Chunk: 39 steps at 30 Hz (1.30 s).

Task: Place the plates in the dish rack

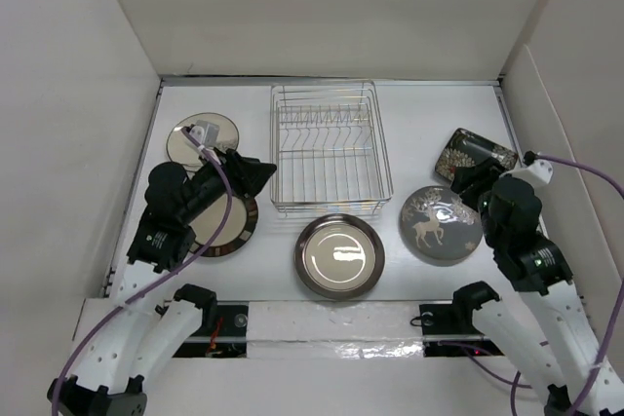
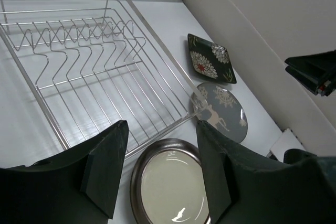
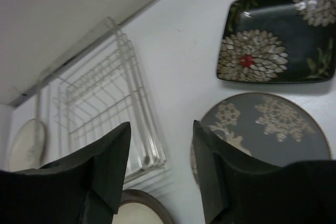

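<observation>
Five plates lie flat on the white surface [image 1: 409,114], all outside the dish rack [image 1: 322,209]: small beige plate [image 1: 202,136] and cream brown-rimmed plate [image 1: 232,231] left of it, metal plate [image 1: 339,256] in front, deer plate [image 1: 441,224] and floral plate [image 1: 475,155] to the right. Only the top view shows the cream one, half under the left arm [image 1: 175,207]. The wrist views show the left pincer [image 2: 163,127] and right pincer [image 3: 161,127] spread, gripping nothing.

Your top camera looks down over the whole table [image 1: 414,114]. Both wrist cameras sit low and close, sharing the dish rack [image 2: 89,72] and deer plate [image 2: 220,109].
</observation>
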Each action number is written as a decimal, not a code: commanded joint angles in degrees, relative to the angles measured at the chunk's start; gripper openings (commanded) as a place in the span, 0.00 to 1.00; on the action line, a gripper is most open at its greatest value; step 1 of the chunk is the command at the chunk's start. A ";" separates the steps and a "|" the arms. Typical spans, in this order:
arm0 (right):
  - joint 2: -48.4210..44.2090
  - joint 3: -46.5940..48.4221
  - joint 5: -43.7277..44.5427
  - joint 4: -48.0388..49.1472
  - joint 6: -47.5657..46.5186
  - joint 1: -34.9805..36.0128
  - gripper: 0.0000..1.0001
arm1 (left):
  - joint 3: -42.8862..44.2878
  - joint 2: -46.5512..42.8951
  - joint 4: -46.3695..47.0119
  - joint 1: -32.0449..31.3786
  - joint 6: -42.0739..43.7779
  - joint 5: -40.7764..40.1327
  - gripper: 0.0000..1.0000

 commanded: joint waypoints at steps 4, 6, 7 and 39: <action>10.94 0.51 -12.82 3.92 -5.17 -10.19 0.11 | -0.32 -0.05 0.31 -6.48 3.99 -4.68 0.41; 13.87 1.57 -15.30 6.46 -5.87 -14.49 0.00 | 0.11 -0.05 -1.17 -9.46 4.96 -8.54 0.28; 14.75 1.75 -16.26 7.61 -6.22 -15.90 0.00 | 0.64 -0.13 -1.71 -10.53 5.57 -9.77 0.23; 57.21 1.31 -41.49 32.76 -8.07 -58.81 0.60 | -0.41 -3.21 -6.55 -28.99 8.12 -29.91 0.47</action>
